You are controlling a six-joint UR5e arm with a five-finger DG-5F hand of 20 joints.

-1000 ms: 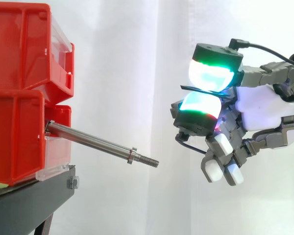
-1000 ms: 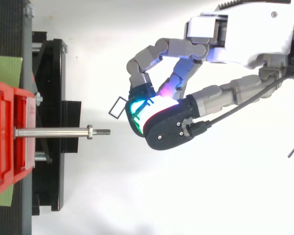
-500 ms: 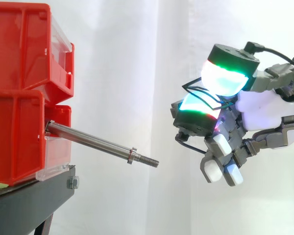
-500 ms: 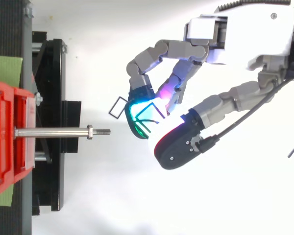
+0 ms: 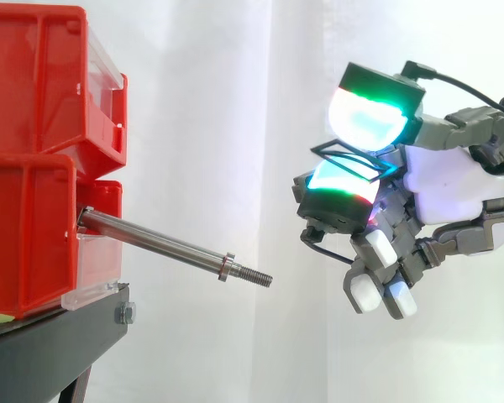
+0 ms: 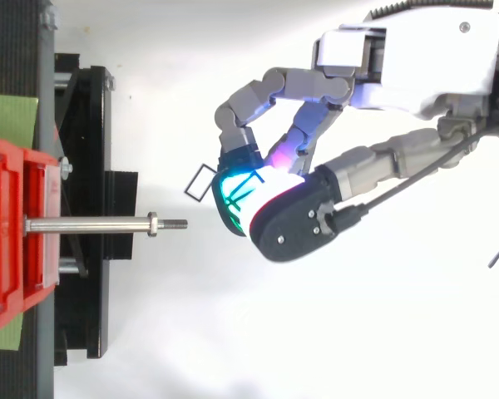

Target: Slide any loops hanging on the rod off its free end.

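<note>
Hand (image 5: pixel 454 180) out past the free end of the rod (image 5: pixel 164 244), to its right and slightly higher, two pads (image 5: pixel 365 126) glowing green and white, closed from above and below on a loop (image 5: pixel 322 147), other fingers curled underneath. Loop thin, dark and wire-like, a flat rectangular outline, well apart from the rod. Rod round, smooth, polished steel, sloping down from the lower red bin (image 5: pixel 34 235), with a collar nut (image 5: pixel 227 267) just short of its threaded tip.
</note>
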